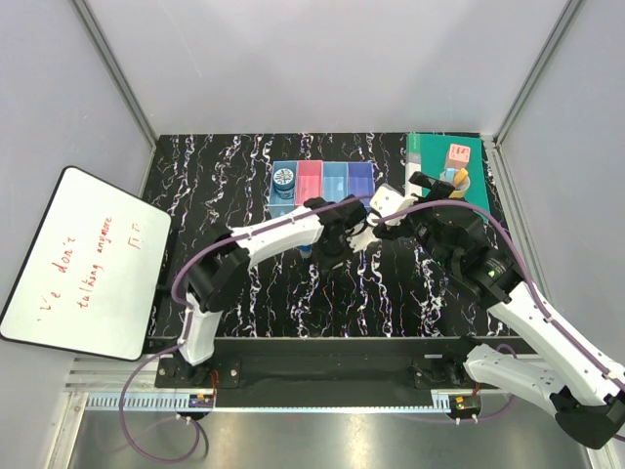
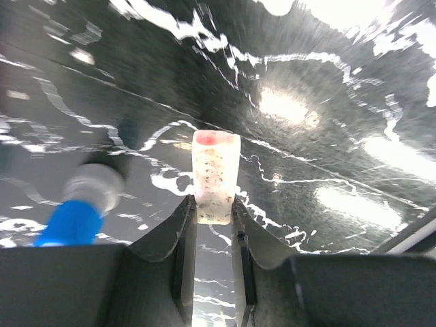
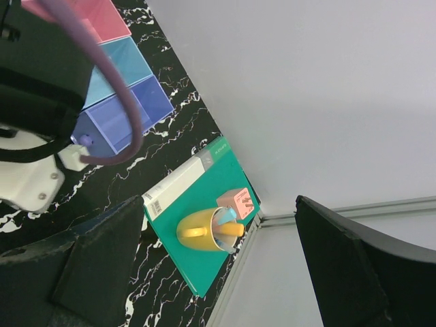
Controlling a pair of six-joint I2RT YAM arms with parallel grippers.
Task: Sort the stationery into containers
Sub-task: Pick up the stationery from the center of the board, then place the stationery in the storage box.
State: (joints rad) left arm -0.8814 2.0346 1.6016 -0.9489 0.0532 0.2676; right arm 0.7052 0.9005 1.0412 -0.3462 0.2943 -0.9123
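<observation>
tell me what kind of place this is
Probably a robot lab test cell: a left arm and right arm bolted to the near edge of a black marbled table, plain white walls boxing it in, and a handwritten whiteboard alongside.

Glare on the table; left wrist view seems blurred.
</observation>
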